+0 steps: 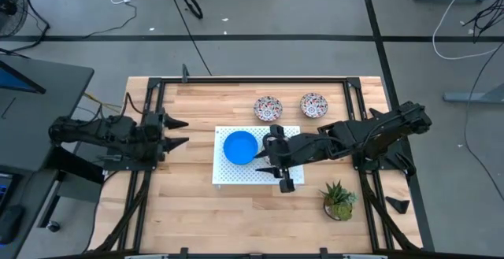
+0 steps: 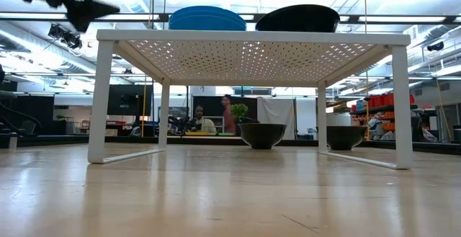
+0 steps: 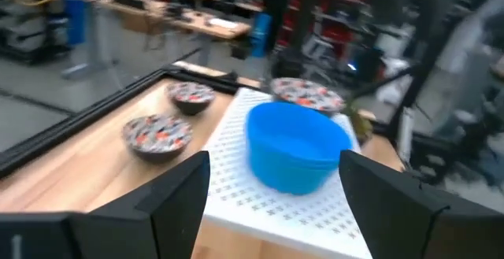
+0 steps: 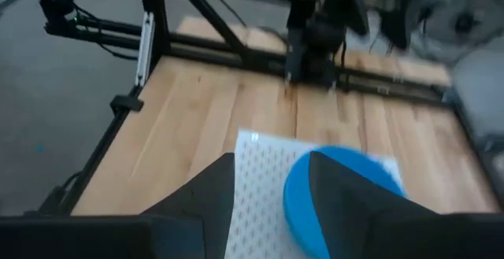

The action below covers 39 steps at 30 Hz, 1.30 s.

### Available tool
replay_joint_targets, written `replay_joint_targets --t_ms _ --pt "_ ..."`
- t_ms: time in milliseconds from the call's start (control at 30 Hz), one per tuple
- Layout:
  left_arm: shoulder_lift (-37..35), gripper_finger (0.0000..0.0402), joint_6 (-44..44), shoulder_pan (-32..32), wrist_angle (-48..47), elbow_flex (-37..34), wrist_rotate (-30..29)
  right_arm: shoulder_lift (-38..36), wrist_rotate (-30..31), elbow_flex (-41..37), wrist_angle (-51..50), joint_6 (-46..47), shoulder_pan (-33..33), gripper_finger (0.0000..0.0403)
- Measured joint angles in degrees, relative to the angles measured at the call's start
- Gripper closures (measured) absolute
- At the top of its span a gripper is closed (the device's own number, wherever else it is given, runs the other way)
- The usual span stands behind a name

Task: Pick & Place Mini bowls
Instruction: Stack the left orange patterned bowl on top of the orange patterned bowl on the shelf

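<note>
A bright blue bowl (image 1: 239, 147) stands on its base on the white perforated board (image 1: 228, 176); whether more bowls are nested in it I cannot tell. A patterned bowl (image 3: 309, 94) stands on the board just to the right of it. Two more patterned bowls (image 1: 268, 108) (image 1: 314, 105) stand on the table by the far edge. My right gripper (image 1: 261, 161) hovers open above the board, next to the blue bowl (image 4: 331, 188). My left gripper (image 1: 183, 133) waits open at the table's left, pointing toward the board. Any other bowls are out of sight.
The board is a raised rack on thin legs (image 2: 97, 100), with open space beneath it. A small green potted plant (image 1: 339, 200) stands near the table's near right corner. Black frame rails (image 1: 252, 79) run along the table's edges. People (image 2: 198, 118) stand far behind the table.
</note>
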Motion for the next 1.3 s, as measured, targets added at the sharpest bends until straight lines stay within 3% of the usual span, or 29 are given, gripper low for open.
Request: replay_joint_targets --t_ms 133,300,867,1300 --pt "-3.22 0.0113 -3.82 0.00 0.36 -4.50 -4.96 0.00 0.02 0.00 3.19 -3.86 0.00 0.0239" --pt "-5.77 0.0113 -2.68 0.00 0.91 -8.01 -4.74 0.00 -0.03 0.00 3.60 -0.42 -0.62 0.0239" --pt "-11.96 0.0113 -2.00 -0.02 9.83 -21.01 4.59 0.00 -0.01 0.00 3.61 2.26 -3.66 0.0239" --pt "-12.85 0.0113 0.68 -0.02 11.59 -21.71 4.92 0.00 -0.03 0.00 3.74 2.31 -3.74 0.0239"
